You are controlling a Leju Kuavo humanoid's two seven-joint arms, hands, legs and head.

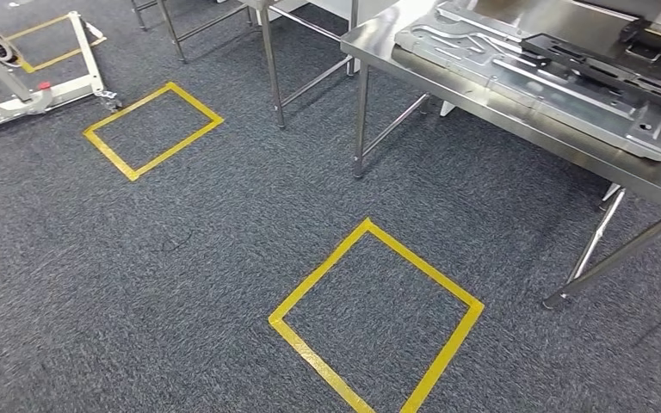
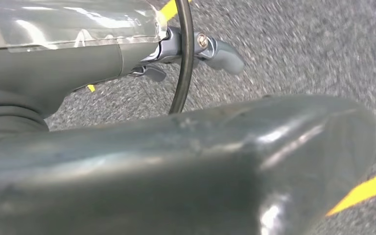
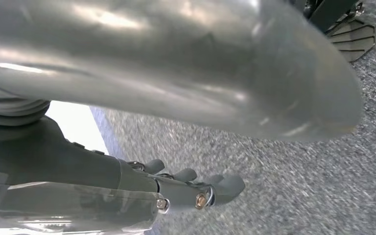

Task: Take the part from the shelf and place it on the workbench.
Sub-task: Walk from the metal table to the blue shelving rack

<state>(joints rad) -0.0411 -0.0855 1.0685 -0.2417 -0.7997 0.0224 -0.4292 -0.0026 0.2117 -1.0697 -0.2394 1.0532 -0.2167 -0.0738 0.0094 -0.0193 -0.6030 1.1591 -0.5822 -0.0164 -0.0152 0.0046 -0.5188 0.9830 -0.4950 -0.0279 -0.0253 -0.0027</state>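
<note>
The steel workbench (image 1: 568,144) stands at the upper right of the head view. On it lies a large silver pressed-metal plate (image 1: 525,82) with a black frame-like part (image 1: 602,60) on top. My left hand (image 2: 127,156) hangs over the grey carpet, its thick thumb close to the camera and its darker fingers (image 2: 220,53) stretched out, holding nothing. A black cable (image 2: 185,58) loops past those fingers. My right hand (image 3: 152,73) also hangs above the carpet, fingers (image 3: 200,188) extended and apart from the thumb, with nothing in it.
A yellow tape square (image 1: 377,318) marks the carpet just in front, left of the workbench legs (image 1: 598,254). A second tape square (image 1: 153,129) lies farther left. A white wheeled frame (image 1: 43,86) stands at the far left, and another steel table's legs (image 1: 271,60) at the back.
</note>
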